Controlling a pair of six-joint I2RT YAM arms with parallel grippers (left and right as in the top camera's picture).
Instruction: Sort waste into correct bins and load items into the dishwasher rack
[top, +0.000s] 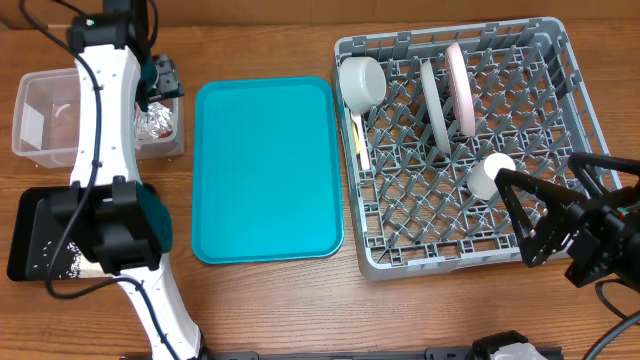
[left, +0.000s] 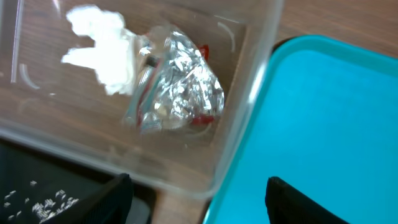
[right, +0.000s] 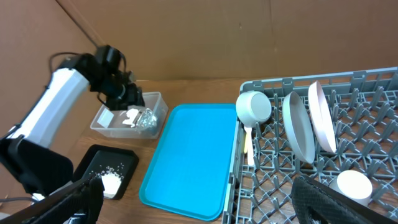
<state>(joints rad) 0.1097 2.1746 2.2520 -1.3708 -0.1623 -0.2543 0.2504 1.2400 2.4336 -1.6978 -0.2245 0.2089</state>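
The left gripper (left: 199, 200) hung with its two dark fingers spread wide and nothing between them. Just ahead of its fingertips lay the crinkled silver foil wrapper with red marks (left: 177, 84), resting on the floor of the clear rectangular plastic tub (left: 244, 118). The crumpled white paper napkin (left: 102, 53) lay in the same tub, touching the foil on the side farther from the gripper. Along one side of the tub sat the shallow black rectangular tray (top: 25, 235) holding the heap of small white rice grains (right: 111, 182); along another began the large teal plastic tray (top: 265, 170), bare.

Right beside that tray stood the large square grey lattice dishwasher rack (top: 455, 262). The right gripper (right: 199, 202) hovered over its right-hand edge, jaws fully apart and holding nothing. Closest to it was the small white cup (top: 490, 172), then the upright pale grey-green round plate (top: 433, 100) and pink round plate (top: 462, 88), the pale grey bowl (top: 362, 80), and a pale yellow utensil handle (top: 358, 135) (spoon or fork, I could not tell).
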